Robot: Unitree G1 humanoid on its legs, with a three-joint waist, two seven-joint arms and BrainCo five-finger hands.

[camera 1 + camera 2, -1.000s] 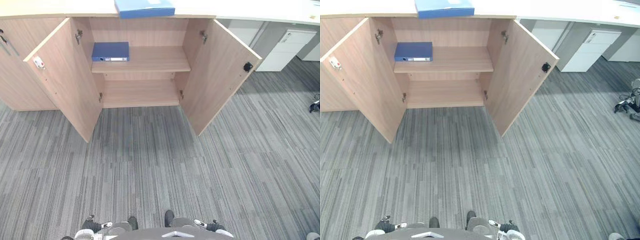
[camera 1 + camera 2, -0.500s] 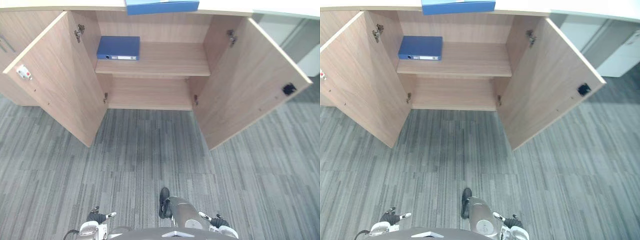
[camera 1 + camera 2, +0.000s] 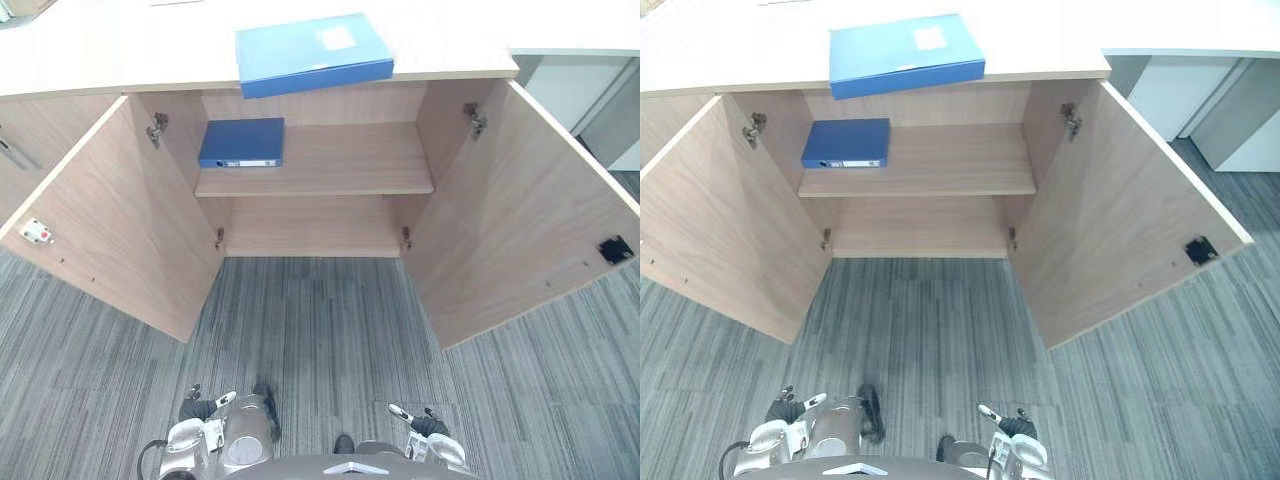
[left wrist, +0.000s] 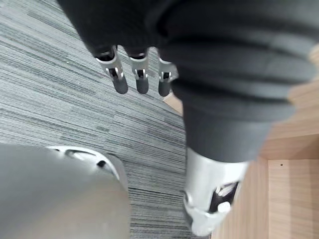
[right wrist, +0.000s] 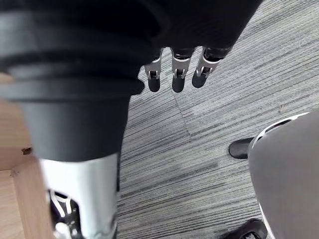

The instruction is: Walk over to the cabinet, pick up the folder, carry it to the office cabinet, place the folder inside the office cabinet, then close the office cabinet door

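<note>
A light blue folder (image 3: pixel 312 52) lies flat on the top of the wooden cabinet (image 3: pixel 340 160), near its front edge. Both cabinet doors stand wide open: the left door (image 3: pixel 120 230) and the right door (image 3: pixel 520 220). On the upper shelf, at its left end, lies a dark blue binder (image 3: pixel 242 142); the lower shelf is bare. My left hand (image 4: pixel 139 74) hangs low over the carpet with straight fingers and holds nothing. My right hand (image 5: pixel 174 74) hangs the same way, open. Both hands are far below the folder.
Grey striped carpet (image 3: pixel 310 330) runs from me to the cabinet between the two open doors. White drawer units (image 3: pixel 1160 90) stand under a desk at the back right. The right door carries a small black handle (image 3: pixel 615 248).
The whole picture has shifted: the camera has come closer to the cabinet, and more of its top and the light blue folder now shows. Both hands still hang empty.
</note>
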